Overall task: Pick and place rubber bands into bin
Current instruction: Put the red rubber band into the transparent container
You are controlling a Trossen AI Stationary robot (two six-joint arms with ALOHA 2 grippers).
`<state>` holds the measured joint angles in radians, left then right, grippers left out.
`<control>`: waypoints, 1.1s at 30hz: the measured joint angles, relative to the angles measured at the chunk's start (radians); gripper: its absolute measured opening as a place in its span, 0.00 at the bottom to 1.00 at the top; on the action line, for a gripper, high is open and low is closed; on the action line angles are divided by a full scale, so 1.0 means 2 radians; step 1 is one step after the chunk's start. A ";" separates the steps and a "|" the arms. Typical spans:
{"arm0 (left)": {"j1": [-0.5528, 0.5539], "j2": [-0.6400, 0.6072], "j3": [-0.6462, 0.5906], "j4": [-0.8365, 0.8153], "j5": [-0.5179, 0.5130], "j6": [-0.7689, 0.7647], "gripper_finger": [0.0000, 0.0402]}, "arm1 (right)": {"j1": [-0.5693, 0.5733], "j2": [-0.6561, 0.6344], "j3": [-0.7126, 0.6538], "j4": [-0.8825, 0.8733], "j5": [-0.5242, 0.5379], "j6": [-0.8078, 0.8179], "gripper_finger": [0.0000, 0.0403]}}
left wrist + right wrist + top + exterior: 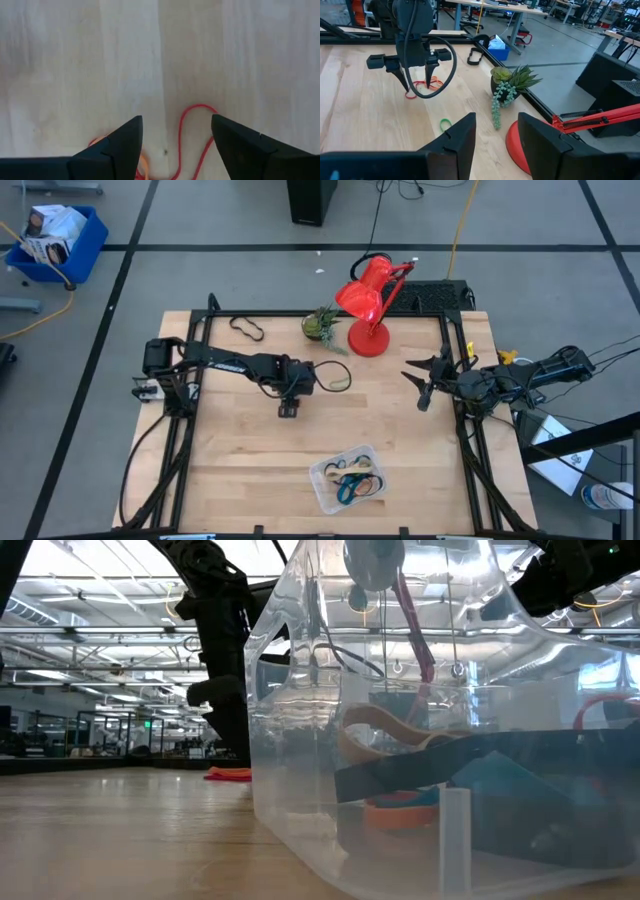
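- The clear bin (322,480) sits on the desk (240,470), well apart from the red lamp (368,305), and holds a tangle of rubber bands (358,480): blue, orange, tan, black.
- Left claw (288,408), between lamp and bin, is released, fingers spread over loose red and orange bands (422,86) on the wood.
- Right claw (422,385) waits spread beside the lamp, holding nothing.
- A green band (445,123) lies near the lamp.
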<state>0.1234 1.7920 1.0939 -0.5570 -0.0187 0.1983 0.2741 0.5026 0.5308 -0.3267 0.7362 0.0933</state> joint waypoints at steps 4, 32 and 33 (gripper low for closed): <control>0.000 0.000 0.000 -0.004 0.022 0.021 0.57 | 0.000 0.000 0.000 0.000 0.000 0.000 0.36; -0.001 0.060 0.003 -0.018 0.041 0.038 0.29 | 0.000 0.000 -0.020 0.006 -0.002 0.000 0.36; -0.001 0.060 0.003 -0.017 0.041 0.038 0.26 | 0.000 0.000 -0.025 0.008 -0.002 0.000 0.36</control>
<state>0.1215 1.9110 1.0998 -0.5903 0.0639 0.2742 0.2741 0.5030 0.4811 -0.3099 0.7330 0.0931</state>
